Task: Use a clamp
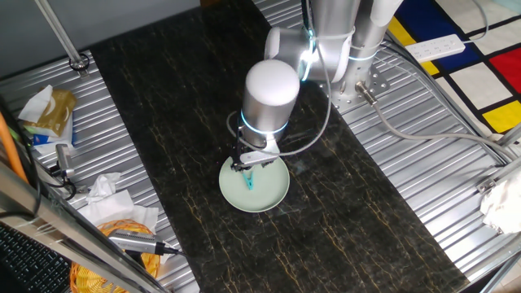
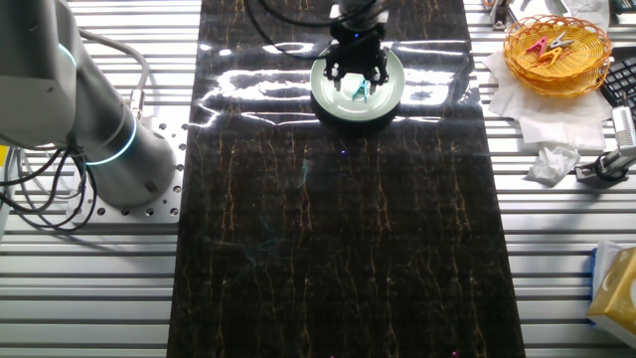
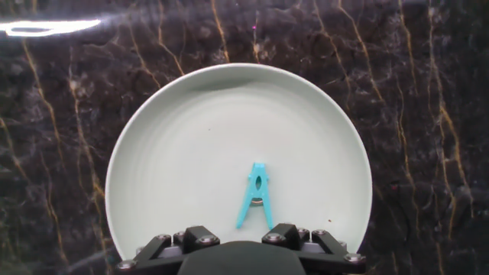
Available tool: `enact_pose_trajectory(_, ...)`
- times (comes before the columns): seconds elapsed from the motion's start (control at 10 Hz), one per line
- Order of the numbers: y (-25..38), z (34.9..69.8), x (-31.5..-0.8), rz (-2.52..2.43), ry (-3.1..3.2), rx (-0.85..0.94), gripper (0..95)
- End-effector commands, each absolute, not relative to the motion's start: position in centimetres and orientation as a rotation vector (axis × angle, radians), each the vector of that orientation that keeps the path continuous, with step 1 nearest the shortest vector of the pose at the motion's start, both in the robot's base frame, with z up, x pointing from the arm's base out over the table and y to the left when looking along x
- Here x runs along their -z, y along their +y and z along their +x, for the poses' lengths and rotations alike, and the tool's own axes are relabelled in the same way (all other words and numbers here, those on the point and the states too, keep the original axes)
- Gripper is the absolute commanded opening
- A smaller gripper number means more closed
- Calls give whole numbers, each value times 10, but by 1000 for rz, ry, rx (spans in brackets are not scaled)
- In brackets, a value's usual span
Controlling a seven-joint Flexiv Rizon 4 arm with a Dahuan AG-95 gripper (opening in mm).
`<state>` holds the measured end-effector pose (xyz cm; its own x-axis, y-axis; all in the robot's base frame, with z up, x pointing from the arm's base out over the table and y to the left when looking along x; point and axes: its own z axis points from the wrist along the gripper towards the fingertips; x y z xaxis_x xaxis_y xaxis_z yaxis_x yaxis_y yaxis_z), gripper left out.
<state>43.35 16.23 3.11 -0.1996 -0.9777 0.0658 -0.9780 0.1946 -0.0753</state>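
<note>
Hand view: clamp [image 3: 255, 195] lies flat on plate [image 3: 183, 153], right of centre toward the near rim, prongs pointing at the camera, prong tips just short of the gripper [image 3: 238, 241] housing. Fingertips cut off by the bottom edge, so jaw opening and any grip can't be read. One fixed view: wrist hides most of the gripper [image 1: 248, 167]; teal clamp [image 1: 250, 179] shows clearly on the plate. Other fixed view: gripper [image 2: 356, 72] above the plate [image 2: 393, 85], clamp [image 2: 360, 89] small and blurry.
</note>
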Motion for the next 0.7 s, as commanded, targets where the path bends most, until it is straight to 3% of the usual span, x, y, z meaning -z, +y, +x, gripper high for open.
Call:
enact_pose_trajectory(0.1, 163, 436, -25, 1935, -2446, -103, 570)
enact_pose_trajectory(0.7, 162, 439, -19, 1882, -2516, -53, 570)
